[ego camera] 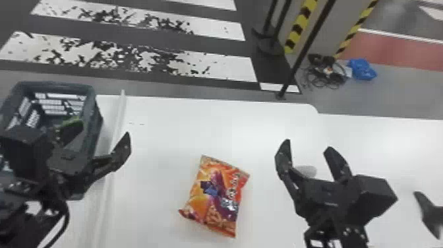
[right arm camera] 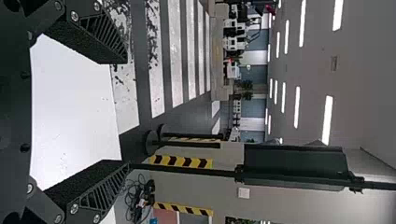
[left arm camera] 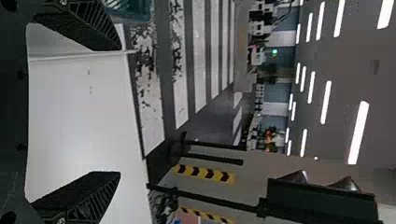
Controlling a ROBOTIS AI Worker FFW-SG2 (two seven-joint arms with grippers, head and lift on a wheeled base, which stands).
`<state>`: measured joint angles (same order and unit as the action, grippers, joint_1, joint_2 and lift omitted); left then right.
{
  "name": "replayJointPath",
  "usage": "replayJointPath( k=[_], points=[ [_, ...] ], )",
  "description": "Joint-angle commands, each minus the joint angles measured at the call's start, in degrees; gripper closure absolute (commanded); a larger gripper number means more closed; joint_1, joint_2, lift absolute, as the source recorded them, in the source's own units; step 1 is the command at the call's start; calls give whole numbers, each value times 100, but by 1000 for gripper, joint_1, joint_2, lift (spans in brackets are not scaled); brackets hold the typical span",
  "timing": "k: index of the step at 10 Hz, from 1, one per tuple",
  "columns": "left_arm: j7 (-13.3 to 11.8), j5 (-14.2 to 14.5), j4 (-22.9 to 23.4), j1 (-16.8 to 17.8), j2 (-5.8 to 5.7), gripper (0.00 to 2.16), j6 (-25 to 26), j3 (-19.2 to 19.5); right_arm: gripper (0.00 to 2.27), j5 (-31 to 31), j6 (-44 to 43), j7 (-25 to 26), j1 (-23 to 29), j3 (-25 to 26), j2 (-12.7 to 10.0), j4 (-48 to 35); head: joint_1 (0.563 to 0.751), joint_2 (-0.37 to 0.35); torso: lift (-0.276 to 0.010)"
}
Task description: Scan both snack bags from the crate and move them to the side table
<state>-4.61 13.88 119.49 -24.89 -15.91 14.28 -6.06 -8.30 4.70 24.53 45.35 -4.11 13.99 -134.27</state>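
Note:
An orange and purple snack bag [ego camera: 219, 194] lies flat on the white table, between my two grippers and touching neither. At the left stands the dark crate [ego camera: 94, 132], with something green [ego camera: 73, 120] in it, partly covered by a finger. In front of the crate, my left gripper [ego camera: 101, 138] is open; its left wrist view also has the gripper [left arm camera: 117, 111] with fingers wide apart and nothing held. Over the table, right of the bag, my right gripper [ego camera: 309, 148] is open; in the right wrist view the gripper [right arm camera: 126, 113] holds nothing.
A raised strip [ego camera: 115, 132] runs along the white table [ego camera: 211, 122] beside the crate. A small greyish oval [ego camera: 307, 170] appears behind the right gripper's fingers. At the right edge is a dark object [ego camera: 430, 211]. A black pole [ego camera: 305, 52] stands beyond the table.

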Motion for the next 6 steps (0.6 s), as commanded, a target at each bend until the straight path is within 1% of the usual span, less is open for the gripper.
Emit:
replayJointPath(
  k=[1, 2, 3, 4, 5, 6],
  points=[
    [-57, 212, 320, -394, -17, 36, -483, 562, 171, 4, 212, -18, -9, -20, -1, 6, 695, -157, -29],
    [-57, 212, 558, -614, -17, 36, -676, 817, 171, -13, 458, -97, -35, -63, -1, 6, 695, -113, -29],
    [-57, 247, 681, -772, -17, 36, -711, 1045, 171, 22, 792, -308, -53, -160, -10, 6, 695, -72, -29],
    [-66, 370, 689, -877, -17, 36, -817, 1212, 171, 321, 1408, -554, -71, -345, -10, -11, 695, -29, -29],
    [-66, 432, 681, -965, 27, 36, -869, 1318, 167, 725, 1970, -923, -123, -520, -1, 6, 695, 25, -29],
    [-84, 432, 663, -1044, 35, 36, -940, 1344, 137, 927, 2357, -1170, -176, -661, -1, 32, 695, 50, -29]
  ],
)
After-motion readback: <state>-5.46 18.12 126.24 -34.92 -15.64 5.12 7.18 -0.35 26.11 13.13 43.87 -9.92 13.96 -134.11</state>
